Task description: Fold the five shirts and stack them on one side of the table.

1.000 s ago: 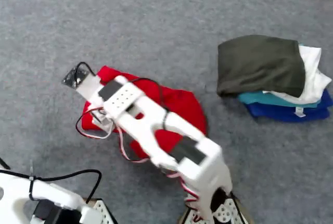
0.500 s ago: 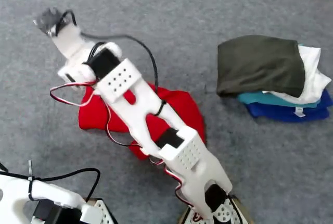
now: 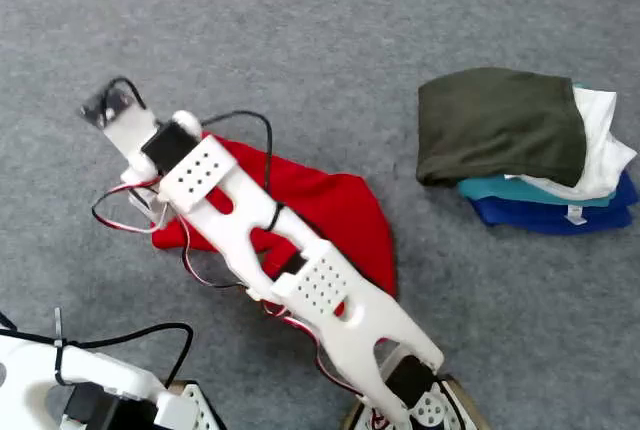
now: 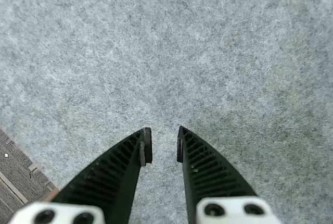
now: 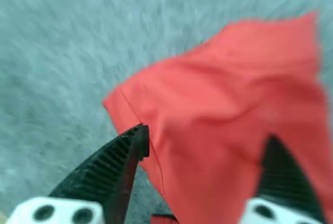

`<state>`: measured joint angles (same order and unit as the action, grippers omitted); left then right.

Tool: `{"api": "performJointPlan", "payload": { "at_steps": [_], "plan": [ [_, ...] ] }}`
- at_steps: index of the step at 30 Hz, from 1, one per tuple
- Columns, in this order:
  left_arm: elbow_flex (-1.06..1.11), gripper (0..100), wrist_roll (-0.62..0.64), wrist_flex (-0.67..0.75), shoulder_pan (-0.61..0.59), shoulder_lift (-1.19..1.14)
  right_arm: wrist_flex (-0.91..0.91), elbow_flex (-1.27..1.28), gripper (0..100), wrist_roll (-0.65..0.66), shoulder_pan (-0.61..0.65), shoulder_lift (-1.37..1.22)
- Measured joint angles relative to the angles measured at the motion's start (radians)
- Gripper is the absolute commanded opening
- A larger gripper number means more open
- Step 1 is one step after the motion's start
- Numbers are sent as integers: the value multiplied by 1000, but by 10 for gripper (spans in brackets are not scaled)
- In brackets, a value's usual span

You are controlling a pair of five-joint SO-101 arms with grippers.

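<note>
In the left half of the high view, my right arm (image 3: 300,270) stretches from the bottom edge up toward the upper left, crossing over the red shirt (image 3: 340,215). That shirt lies loosely bunched on the grey table (image 3: 330,40), a little left of centre, partly hidden under the arm. In the right wrist view, my right gripper (image 5: 208,148) hangs over one corner of the red shirt with its jaws spread wide. The cloth shows between the two fingers, but neither finger is pinching it, and one finger sits just by the shirt's edge, where red meets the grey table. My left arm (image 3: 90,390) sits in the lower left corner of the high view. In the left wrist view, my left gripper (image 4: 162,143) points down at bare grey table, its jaws only a narrow gap apart and holding nothing. On the right side of the high view, well apart from the red shirt, sits the stack (image 3: 530,150) of folded shirts: a dark shirt (image 3: 500,125) on top, then a white shirt (image 3: 603,145), a teal shirt (image 3: 505,190), and a blue shirt (image 3: 550,215) at the bottom.
</note>
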<state>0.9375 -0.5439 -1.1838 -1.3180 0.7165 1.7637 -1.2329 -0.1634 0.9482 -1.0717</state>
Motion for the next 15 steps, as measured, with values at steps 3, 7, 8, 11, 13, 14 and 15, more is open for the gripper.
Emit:
{"api": "performJointPlan", "payload": {
  "at_steps": [3, 7, 8, 11, 13, 14, 15],
  "plan": [
    [18, 94, 0, 0, 0, 0, -18, 20, 145, 0, 6, -100],
    [52, 94, 0, 54, 0, 0, -35, -55, 35, 2, -2, -144],
    [61, 94, 0, 75, 0, 0, -35, -89, 34, 2, -8, -147],
    [80, 94, 0, 138, 0, 0, -35, -221, 4, 2, -14, -150],
    [80, 94, 0, 160, 0, 0, -34, -334, 3, 2, -14, -149],
    [80, 94, 0, 161, 0, 0, -34, -362, 3, 2, -14, -143],
    [80, 94, -2, 164, 0, 0, -34, -367, 3, 2, -12, -123]
  ]
}}
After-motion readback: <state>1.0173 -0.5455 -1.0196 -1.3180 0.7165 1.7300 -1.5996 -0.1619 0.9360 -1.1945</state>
